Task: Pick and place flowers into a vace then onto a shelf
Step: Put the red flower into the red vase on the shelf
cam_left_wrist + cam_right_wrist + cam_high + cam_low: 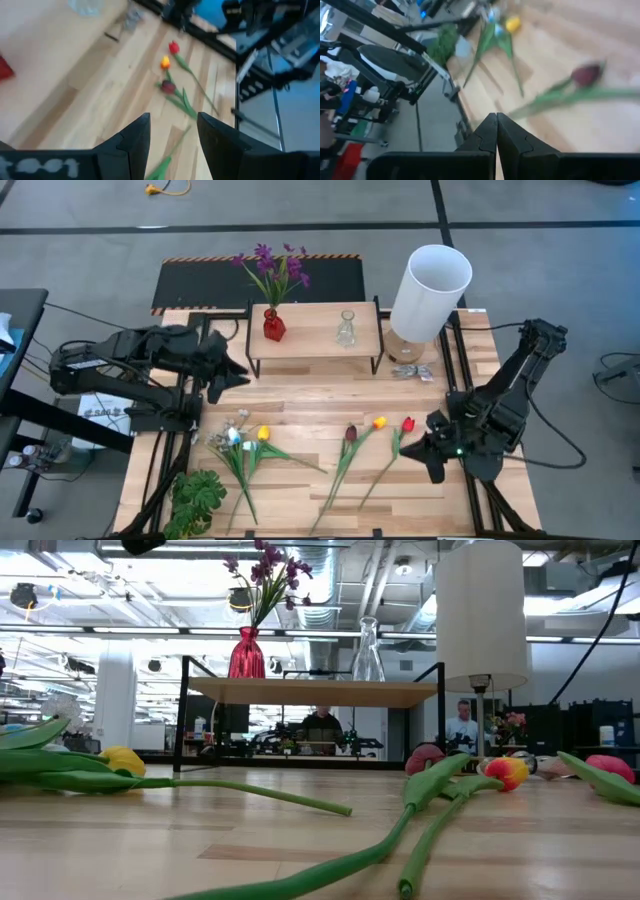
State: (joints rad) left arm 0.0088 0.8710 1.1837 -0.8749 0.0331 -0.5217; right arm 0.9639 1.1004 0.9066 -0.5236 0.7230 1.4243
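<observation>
Several flowers lie flat on the table near its near edge: a yellow tulip (263, 433) and small white blossoms (230, 434) to the left, a maroon tulip (350, 433), an orange tulip (379, 422) and a red tulip (407, 424) to the right. On the shelf (312, 346) stand a red vase (273, 326) with the purple bunch (275, 265) and a clear glass vase (346, 330). My left gripper (240, 370) hovers open beside the shelf's left end, holding nothing (172, 120). My right gripper (432, 450) is shut and empty (496, 117), just right of the red tulip.
A tall white cylinder (430, 288) stands at the shelf's right end, with small crumpled bits (411, 371) in front of it. A stemless green leafy plant (195, 500) sits at the near left corner. Bare wood shows between shelf and flowers (320, 395).
</observation>
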